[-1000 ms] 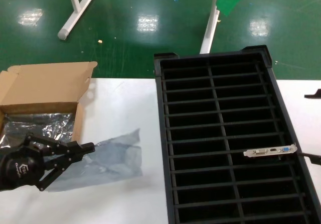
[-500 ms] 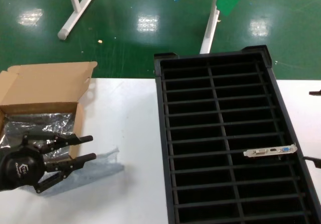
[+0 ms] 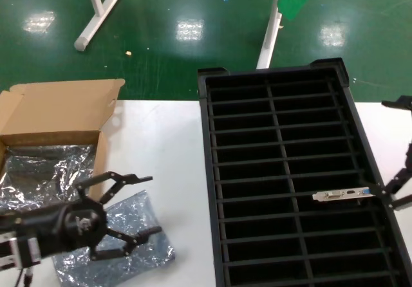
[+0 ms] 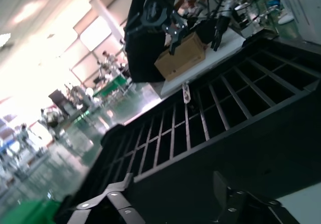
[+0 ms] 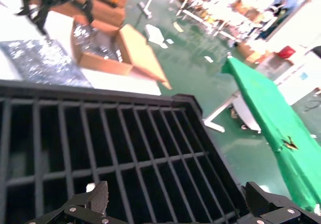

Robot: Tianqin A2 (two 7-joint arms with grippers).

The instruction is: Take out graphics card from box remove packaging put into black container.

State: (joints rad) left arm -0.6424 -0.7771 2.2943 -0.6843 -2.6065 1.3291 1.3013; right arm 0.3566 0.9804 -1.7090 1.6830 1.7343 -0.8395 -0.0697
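**Card slotted in crate, bag lying loose on bench**

Left pincer (image 3: 129, 213) partly open at the near left, hovering over a crinkly translucent grey-silver anti-static bag (image 3: 138, 245) lying flat on the white bench (image 3: 167, 152); nothing between the fingers. Whether the lower finger touches the bag: cannot tell. Just behind, at the far left, a small brown corrugated cardboard box (image 3: 61, 113) with flaps up, more shiny silver wrapping (image 3: 45, 165) crumpled inside.

To the right, a large long black plastic container (image 3: 283, 171) ribbed into two columns of narrow slots, running from near to far. Thin flat graphics card (image 3: 344, 194) standing on edge in a slot of the right-hand column, toward the near end, shiny silver bracket uppermost with a blue connector at its right.

Right pincer (image 3: 402, 152) at the far right edge of the scene, just outside the container's right wall, beside the card's slot, fingers apart and empty. Same wide-open stance in the right wrist view (image 5: 178, 204), slots beneath.

Beyond the bench, glossy green floor (image 3: 161, 17) with white stand legs (image 3: 96, 10).
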